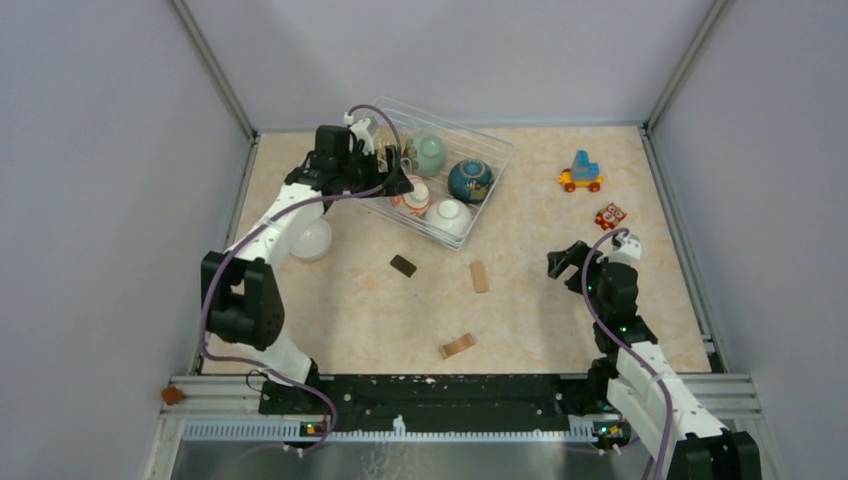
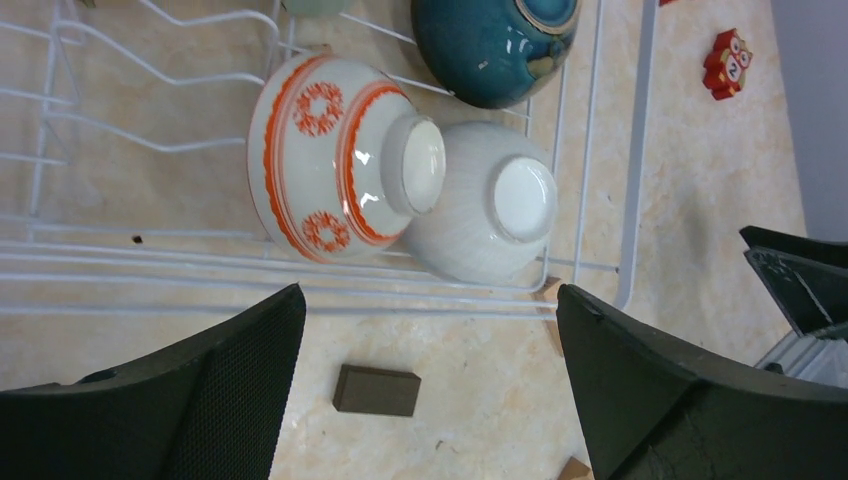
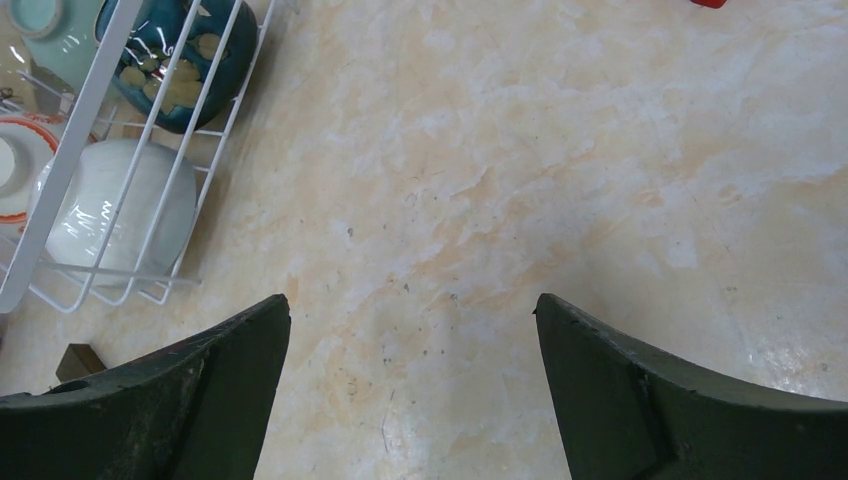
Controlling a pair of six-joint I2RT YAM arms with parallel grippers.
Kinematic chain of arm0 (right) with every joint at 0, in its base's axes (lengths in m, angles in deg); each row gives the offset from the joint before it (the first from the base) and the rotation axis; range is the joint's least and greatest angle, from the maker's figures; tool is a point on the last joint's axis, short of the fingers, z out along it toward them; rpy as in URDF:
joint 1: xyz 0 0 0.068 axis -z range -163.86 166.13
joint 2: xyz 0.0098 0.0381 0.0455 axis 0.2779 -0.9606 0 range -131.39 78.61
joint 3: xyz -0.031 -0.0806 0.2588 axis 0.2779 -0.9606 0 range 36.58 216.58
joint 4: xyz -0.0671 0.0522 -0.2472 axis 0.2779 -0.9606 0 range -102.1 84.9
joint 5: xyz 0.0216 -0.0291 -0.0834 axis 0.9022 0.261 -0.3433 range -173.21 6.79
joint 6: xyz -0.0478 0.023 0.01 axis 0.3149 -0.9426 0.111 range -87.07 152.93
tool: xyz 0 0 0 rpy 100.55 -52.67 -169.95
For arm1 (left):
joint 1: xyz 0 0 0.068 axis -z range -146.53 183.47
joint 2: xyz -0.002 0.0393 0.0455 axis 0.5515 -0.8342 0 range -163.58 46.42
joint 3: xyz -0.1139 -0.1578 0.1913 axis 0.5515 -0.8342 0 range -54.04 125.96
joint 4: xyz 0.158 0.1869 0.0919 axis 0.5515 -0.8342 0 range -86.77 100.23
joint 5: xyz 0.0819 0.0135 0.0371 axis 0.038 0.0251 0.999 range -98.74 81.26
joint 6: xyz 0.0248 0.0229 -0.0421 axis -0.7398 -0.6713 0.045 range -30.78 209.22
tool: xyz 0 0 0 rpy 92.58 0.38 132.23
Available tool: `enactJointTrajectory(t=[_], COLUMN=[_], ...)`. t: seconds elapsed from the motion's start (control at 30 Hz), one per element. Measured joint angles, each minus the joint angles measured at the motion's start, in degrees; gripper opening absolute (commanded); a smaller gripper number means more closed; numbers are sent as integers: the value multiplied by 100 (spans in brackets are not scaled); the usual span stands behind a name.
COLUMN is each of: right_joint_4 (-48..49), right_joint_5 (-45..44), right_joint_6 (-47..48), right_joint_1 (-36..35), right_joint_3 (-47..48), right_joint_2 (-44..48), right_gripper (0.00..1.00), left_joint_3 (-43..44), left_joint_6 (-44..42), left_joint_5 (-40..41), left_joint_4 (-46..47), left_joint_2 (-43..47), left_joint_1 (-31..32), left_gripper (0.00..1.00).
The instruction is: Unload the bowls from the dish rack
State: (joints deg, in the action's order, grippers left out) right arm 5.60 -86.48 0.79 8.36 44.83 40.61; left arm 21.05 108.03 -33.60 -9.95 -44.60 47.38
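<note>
Plain grey walls [image 1: 100, 150] enclose a beige marbled tabletop [image 1: 540, 320]; metal rails [image 1: 213, 70] line the corners; light even.

Marbled table [image 1: 540, 320] — dish rack [image 2: 636, 150], white bowl [image 1: 312, 240]

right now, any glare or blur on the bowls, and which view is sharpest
Left wrist view: sharpest, small glints on the white ceramic bowl with orange-red pattern and the dark blue glazed bowl. Right wrist view: streaky highlights on the plain white ceramic bowl behind the white wire dish rack. Top external view: even light, little fine detail.
</note>
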Motion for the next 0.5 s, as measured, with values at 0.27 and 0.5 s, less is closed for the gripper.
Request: enactJointTrajectory(t=[0.27, 0.5], right_joint_4=[4, 22], right_joint_5=[0, -2], right_joint_6=[2, 2], right_joint_1=[0, 0], right_joint_3=[0, 0], right_joint_2=[-9, -118], right_gripper=[92, 92], left_joint_3=[848, 1364], left_joint_6=[-555, -876], left_joint_5=[431, 632], left_joint_4=[-278, -564], left_joint_2=[-979, -1305], left_joint_1=[7, 61], left_gripper=[99, 99])
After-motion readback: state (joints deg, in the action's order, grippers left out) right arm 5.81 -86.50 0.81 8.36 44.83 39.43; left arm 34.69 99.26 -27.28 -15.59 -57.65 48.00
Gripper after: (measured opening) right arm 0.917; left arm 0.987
